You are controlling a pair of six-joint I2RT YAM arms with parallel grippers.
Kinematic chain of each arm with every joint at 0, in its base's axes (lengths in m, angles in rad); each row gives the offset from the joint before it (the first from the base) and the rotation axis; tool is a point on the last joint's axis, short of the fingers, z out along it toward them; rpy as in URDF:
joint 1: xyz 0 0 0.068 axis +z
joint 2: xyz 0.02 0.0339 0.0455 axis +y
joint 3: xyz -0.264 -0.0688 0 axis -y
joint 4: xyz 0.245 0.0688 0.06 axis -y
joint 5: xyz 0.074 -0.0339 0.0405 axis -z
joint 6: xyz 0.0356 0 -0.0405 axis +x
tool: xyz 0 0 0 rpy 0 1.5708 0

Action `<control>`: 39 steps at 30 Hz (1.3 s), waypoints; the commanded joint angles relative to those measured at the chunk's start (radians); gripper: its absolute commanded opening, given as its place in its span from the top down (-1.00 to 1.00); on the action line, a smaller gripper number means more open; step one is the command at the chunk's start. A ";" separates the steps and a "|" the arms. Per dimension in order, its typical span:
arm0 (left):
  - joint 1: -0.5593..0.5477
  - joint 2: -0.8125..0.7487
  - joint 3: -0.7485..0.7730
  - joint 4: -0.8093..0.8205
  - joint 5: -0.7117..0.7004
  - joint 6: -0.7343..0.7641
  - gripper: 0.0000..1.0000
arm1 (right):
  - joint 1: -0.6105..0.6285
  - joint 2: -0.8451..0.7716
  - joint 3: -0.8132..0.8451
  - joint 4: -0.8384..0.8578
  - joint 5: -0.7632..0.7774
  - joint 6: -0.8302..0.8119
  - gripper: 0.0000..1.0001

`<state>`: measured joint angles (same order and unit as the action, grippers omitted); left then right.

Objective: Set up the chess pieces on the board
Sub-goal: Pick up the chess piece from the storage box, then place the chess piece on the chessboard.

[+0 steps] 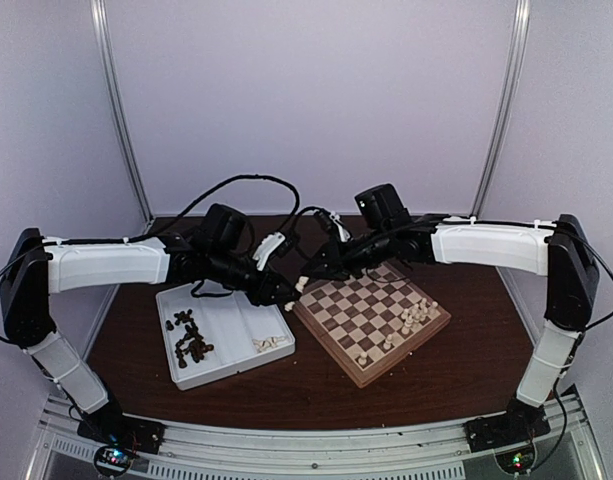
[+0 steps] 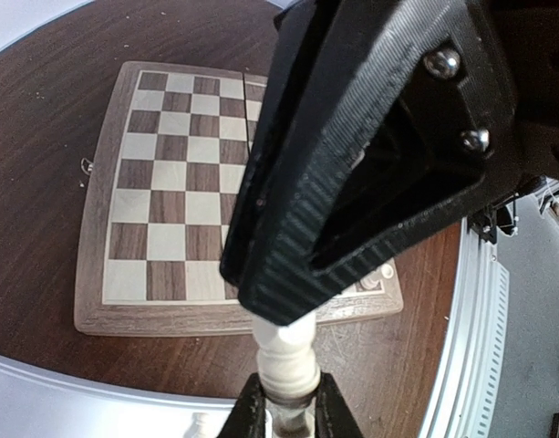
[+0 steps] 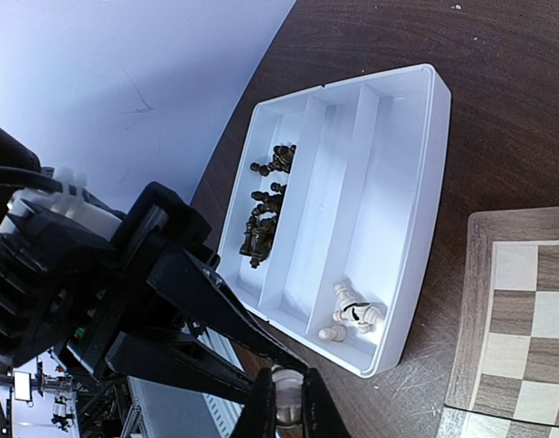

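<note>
- The left hand (image 2: 284, 415) is clamped on the foot of one cream piece (image 2: 286, 351). It holds the piece in the air just off the corner of the board (image 1: 371, 318) that faces the tray.
- The right hand (image 3: 286, 411) has its fingers pressed shut on the other end of that same piece, so both hands grip it at once. The two arms meet nose to nose over that corner.
- This looks to me like a hand-over. The tray lies on the left arm's side of the board, and the squares being filled lie on the right arm's side, so passing the piece across saves either arm a long reach.
- The tray (image 3: 416, 182) sits on the desk (image 1: 466, 380) just beside the board. The dark pieces (image 3: 265, 214) are heaped in one compartment, and a few spare cream pieces (image 3: 352, 315) lie tumbled in another.
- A cluster of cream pieces on the board (image 1: 414, 318) stands along the side farthest from the tray, and one more stands near the board's front corner. I cannot tell from here whether they sit squarely in rows.
- Most squares are bare and no dark piece is on the board — the job seems well short of half done.
- With two grips on so small a turned piece, the left hand will need to let go cleanly before the right carries it off, or the piece may twist.
</note>
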<state>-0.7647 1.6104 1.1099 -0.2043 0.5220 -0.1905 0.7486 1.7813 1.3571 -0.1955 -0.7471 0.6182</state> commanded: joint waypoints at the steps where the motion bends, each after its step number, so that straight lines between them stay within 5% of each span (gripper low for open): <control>1: 0.007 -0.033 -0.001 0.010 -0.017 0.029 0.88 | 0.007 0.012 0.024 0.044 -0.003 0.021 0.94; 24: 0.008 -0.066 -0.087 0.024 -0.061 0.022 1.00 | -0.009 -0.059 -0.014 -0.012 0.122 -0.040 1.00; 39: 0.039 -0.145 -0.137 0.037 -0.135 -0.062 1.00 | -0.007 -0.368 -0.256 -0.142 0.386 -0.222 1.00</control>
<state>-0.7345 1.5093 0.9859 -0.1997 0.4091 -0.2249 0.7437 1.4963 1.1751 -0.3058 -0.4629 0.4526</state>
